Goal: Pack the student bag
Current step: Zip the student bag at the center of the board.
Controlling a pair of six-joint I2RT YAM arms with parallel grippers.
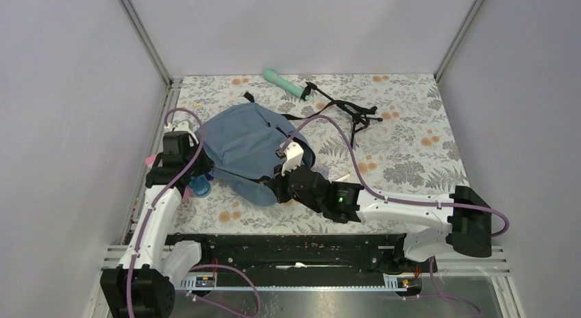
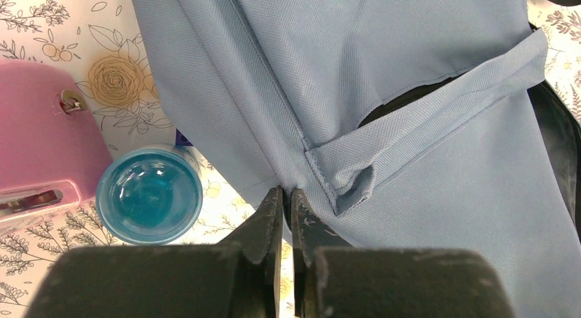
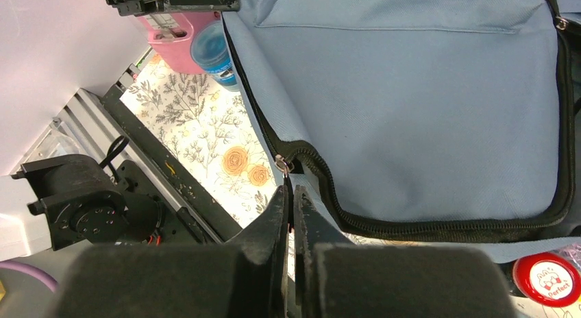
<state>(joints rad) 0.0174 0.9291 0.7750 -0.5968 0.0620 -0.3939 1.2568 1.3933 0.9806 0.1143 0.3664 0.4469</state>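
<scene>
The student bag [image 1: 246, 145] is a slate-blue fabric backpack lying flat on the flowered table, left of centre. My left gripper [image 2: 286, 192] is shut on a fold of its fabric beside a stitched strap loop [image 2: 356, 184]; from above it [image 1: 203, 168] is at the bag's near left edge. My right gripper [image 3: 289, 189] is shut on the pull tab just below the metal zipper slider [image 3: 282, 164] of the dark zipper [image 3: 438, 229], which gapes along the bag's near edge. In the top view the right gripper [image 1: 275, 184] meets the bag's near side.
A blue-capped bottle [image 2: 149, 194] and a pink case [image 2: 41, 143] sit just left of the bag, close to the left arm. A red lid [image 3: 548, 277] lies near the bag's right side. A teal cylinder [image 1: 284, 83] and a black tripod-like thing [image 1: 351, 114] lie at the back.
</scene>
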